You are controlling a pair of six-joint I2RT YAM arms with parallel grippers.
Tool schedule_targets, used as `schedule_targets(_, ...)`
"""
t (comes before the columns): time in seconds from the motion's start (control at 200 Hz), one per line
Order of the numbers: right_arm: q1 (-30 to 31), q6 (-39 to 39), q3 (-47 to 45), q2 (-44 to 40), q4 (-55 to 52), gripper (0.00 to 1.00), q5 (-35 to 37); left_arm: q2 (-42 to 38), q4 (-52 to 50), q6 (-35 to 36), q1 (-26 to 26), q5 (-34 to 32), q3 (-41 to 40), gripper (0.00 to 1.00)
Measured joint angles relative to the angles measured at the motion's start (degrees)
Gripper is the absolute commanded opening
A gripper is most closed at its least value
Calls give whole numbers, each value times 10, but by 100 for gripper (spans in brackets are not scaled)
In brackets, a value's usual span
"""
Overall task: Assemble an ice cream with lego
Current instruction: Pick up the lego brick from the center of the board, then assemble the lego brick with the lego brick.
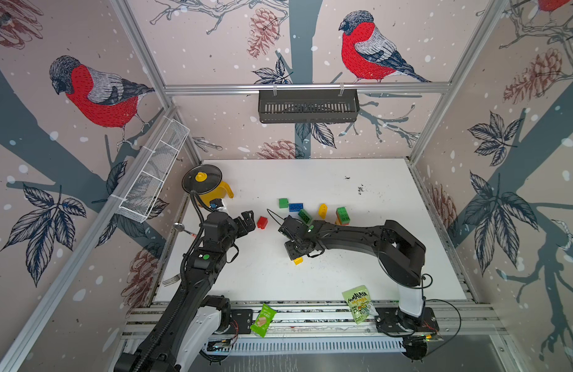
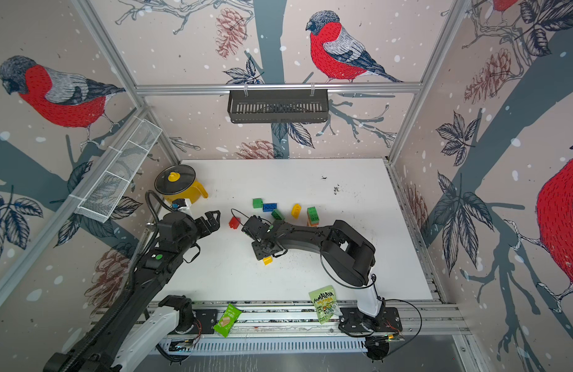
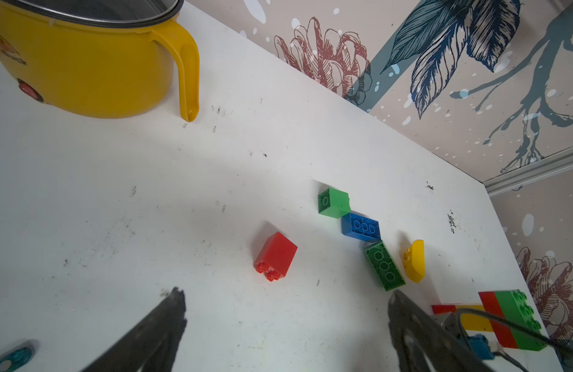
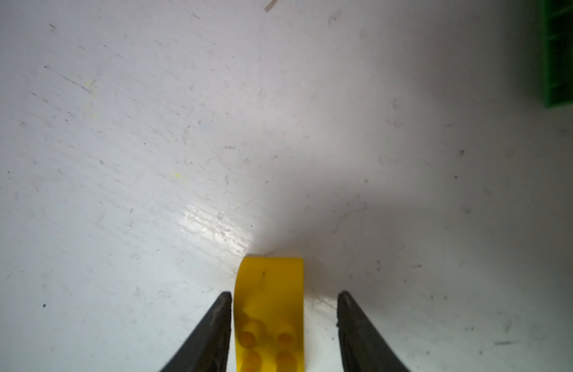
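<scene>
White tabletop [image 1: 278, 180] spreads under both my arms. Yellow pot [image 1: 219, 193] with its glass lid stands at the far left corner. Two green snack packets [image 1: 262, 320] lie on the near rail.

My left claw [image 3: 286, 294] hangs well above the board with its jaws spread wide and nothing between them. The red brick [image 3: 275, 256] lies on its side just ahead of it.

My right claw [image 4: 284, 294] points down at the middle of the table, jaws partly apart, straddling a yellow half-round brick [image 4: 269, 290] that rests on the surface. One fingertip [image 4: 222, 309] is right against it and the opposite one stands clear with a gap, so I have no grip on it.

Beyond my right wrist the other lego sits in a loose row:
- a stacked piece [image 1: 342, 215] of green, red and yellow
- a long green brick [image 1: 305, 216], corner to corner with a blue brick [image 1: 295, 206]
- a small green brick [image 1: 283, 203] against the blue brick's far end
- a second yellow half-round [image 1: 322, 211], apart from the others
</scene>
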Motion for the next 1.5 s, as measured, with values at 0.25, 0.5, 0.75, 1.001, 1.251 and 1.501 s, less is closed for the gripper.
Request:
schedule_targets(0.25, 9, 0, 6, 10, -9, 41, 5, 0, 0, 0, 1, 13, -3, 97)
schedule_targets(0.5, 12, -1, 12, 18, -23, 35, 10, -2, 0, 0, 1, 15, -3, 97)
schedule_targets(0.75, 6, -4, 12, 13, -25, 26, 8, 1, 1, 0, 1, 18, -4, 97)
schedule_targets(1.001, -114, -54, -5, -129, -36, 24, -7, 59, 47, 5, -6, 97, -2, 97)
schedule_targets(1.251, -287, -141, 11, -210, -118, 24, 33, 158, 141, 35, -78, 164, 38, 97)
schedule_targets(1.501, -325, -182, 31, -188, -165, 24, 40, 254, 165, 51, -84, 194, 90, 97)
